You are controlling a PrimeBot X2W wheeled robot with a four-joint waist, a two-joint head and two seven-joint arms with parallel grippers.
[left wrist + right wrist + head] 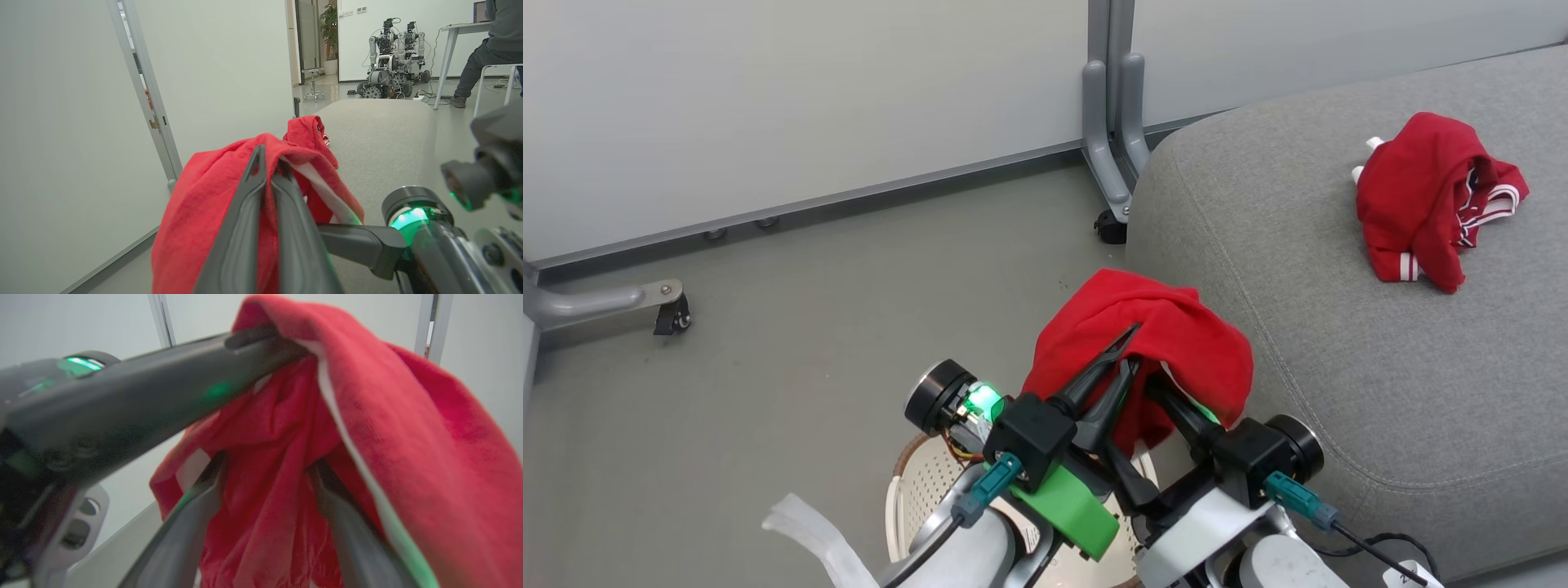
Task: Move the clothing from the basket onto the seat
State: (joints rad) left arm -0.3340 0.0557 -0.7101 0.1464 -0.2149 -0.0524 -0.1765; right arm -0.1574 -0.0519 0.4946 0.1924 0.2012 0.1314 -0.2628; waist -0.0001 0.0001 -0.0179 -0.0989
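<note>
A red garment of the clothing hangs draped over my two grippers, above the floor just left of the grey seat. My left gripper is shut on its upper fold, and the closed fingers show dark against the cloth. My right gripper reaches in from below with its fingers spread open and cloth hanging between them. A second red garment with striped cuffs lies crumpled on the seat. The cream basket sits on the floor beneath my arms, mostly hidden.
A pale partition wall stands behind, with grey metal legs on castors near the seat's corner and another castor at far left. Down the room are parked robots and a person seated at a table.
</note>
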